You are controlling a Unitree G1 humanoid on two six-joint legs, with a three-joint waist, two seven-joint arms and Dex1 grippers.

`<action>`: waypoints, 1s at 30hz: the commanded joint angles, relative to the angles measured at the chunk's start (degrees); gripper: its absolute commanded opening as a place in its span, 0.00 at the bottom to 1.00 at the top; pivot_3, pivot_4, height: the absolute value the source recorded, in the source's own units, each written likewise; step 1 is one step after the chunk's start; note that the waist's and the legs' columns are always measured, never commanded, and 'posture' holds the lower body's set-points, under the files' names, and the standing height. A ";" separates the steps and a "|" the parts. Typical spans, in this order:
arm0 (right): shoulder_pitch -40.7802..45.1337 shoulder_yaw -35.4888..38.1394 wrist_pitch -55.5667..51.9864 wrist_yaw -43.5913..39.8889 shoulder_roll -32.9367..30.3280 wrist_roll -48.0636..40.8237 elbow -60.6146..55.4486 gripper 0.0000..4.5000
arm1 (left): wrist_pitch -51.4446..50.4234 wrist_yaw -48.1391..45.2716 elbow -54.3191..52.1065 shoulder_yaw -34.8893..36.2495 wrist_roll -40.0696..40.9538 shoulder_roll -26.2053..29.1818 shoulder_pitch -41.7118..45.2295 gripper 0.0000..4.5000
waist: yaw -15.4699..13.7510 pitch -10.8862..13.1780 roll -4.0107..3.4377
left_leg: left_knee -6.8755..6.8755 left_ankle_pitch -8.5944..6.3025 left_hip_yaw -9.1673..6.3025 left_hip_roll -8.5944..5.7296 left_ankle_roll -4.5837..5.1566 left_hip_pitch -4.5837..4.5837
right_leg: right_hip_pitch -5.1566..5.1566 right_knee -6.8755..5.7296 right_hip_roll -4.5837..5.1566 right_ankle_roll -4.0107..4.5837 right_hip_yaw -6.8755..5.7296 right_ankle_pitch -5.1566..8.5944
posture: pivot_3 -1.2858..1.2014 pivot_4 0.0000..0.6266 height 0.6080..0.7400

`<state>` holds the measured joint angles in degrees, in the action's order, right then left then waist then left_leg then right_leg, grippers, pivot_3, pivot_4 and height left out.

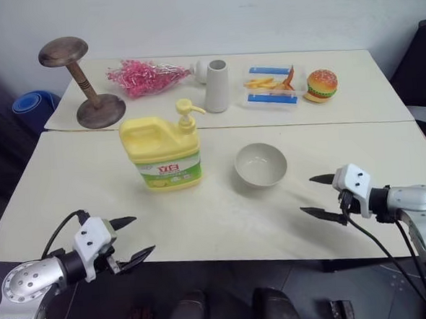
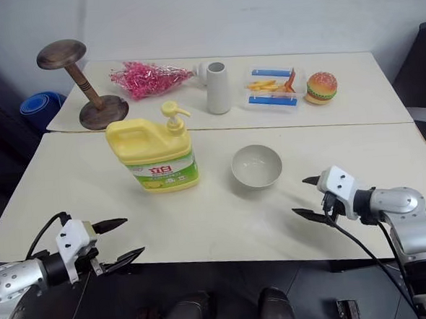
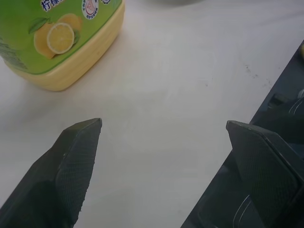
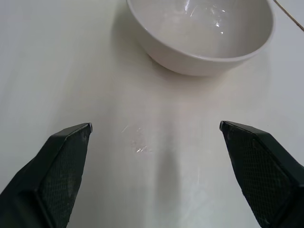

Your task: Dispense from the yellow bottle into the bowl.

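Presently: left gripper [image 1: 137,238] at 7 o'clock, jaws apart, empty. One yellow bottle [image 1: 162,154] stands upright mid-desk [image 1: 71,197], long axis vertical, pump nozzle pointing toward 3 o'clock. One bowl [image 1: 261,164] just right of it, mouth up, apart from it. Right gripper [image 1: 318,196] at 4 o'clock, jaws apart, empty.

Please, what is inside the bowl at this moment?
The bowl looks empty: its smooth pale inner wall shows with only light reflections. The near rim hides part of its bottom.
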<state>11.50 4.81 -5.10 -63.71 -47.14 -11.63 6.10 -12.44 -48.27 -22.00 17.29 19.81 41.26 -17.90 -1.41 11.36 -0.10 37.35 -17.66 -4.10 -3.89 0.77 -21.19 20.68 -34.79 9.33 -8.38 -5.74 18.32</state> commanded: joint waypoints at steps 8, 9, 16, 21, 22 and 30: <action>1.45 0.70 -0.40 0.13 -0.88 -0.51 -0.39 1.00 | -1.18 2.38 -1.35 1.49 1.70 -0.92 1.94 0.99 | 0.00 0.00 0.00 | 0.00 0.00 0.00 -0.01 0.00 0.00 | 0.00 -0.01 0.00 0.00 0.00 0.00 | 0.52 0.24 1.00; 1.39 0.98 -2.34 -1.68 -0.98 -2.78 -1.42 1.00 | -2.82 2.24 -1.52 1.41 3.02 -0.80 2.59 0.99 | 0.00 0.00 0.00 | 0.00 0.00 0.00 0.00 0.00 0.00 | 0.00 -0.01 0.00 0.00 0.00 0.00 | 0.52 0.24 1.00; 7.48 0.37 -13.08 0.48 1.82 -8.64 -10.47 1.00 | -16.19 1.27 -11.17 2.78 16.78 3.10 7.51 0.99 | 0.06 0.01 0.00 | 0.04 0.00 -0.02 0.03 0.00 -0.02 | 0.02 -0.05 0.00 0.00 0.03 0.00 | 0.52 0.24 1.00; 9.01 -6.97 -14.78 1.21 3.75 -5.40 -15.82 1.00 | -21.99 -2.83 -14.76 0.11 21.68 10.41 14.30 0.99 | 0.07 0.00 0.00 | -0.01 -0.08 -0.03 0.16 -0.13 0.01 | 0.05 -0.08 -0.14 0.02 0.29 0.00 | 0.52 0.24 1.00; 9.41 -9.10 -13.63 2.02 4.10 -3.10 -15.39 1.00 | -22.26 -3.68 -14.65 -0.70 21.93 11.28 15.56 0.99 | 0.05 0.00 0.00 | -0.07 -0.08 -0.02 0.16 -0.13 0.00 | 0.05 -0.13 -0.18 0.03 0.40 0.00 | 0.52 0.24 1.00; 14.09 -18.35 -6.74 10.39 11.94 8.75 -6.46 0.72 | -18.86 -8.15 -10.01 -5.51 17.19 12.93 21.71 1.00 | 0.44 0.01 0.01 | -0.02 -0.08 0.30 0.17 -0.09 -0.08 | 0.37 -0.37 -0.29 0.03 0.47 -0.01 | 0.52 0.24 1.00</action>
<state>24.74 -13.47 -13.81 -54.36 -35.19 -4.46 -0.51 -33.03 -55.47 -32.64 11.99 38.42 53.42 3.32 -0.98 11.36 -0.09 37.33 -17.75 -3.76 -3.65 0.67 -21.29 21.11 -35.18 8.95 -8.35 -5.23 18.31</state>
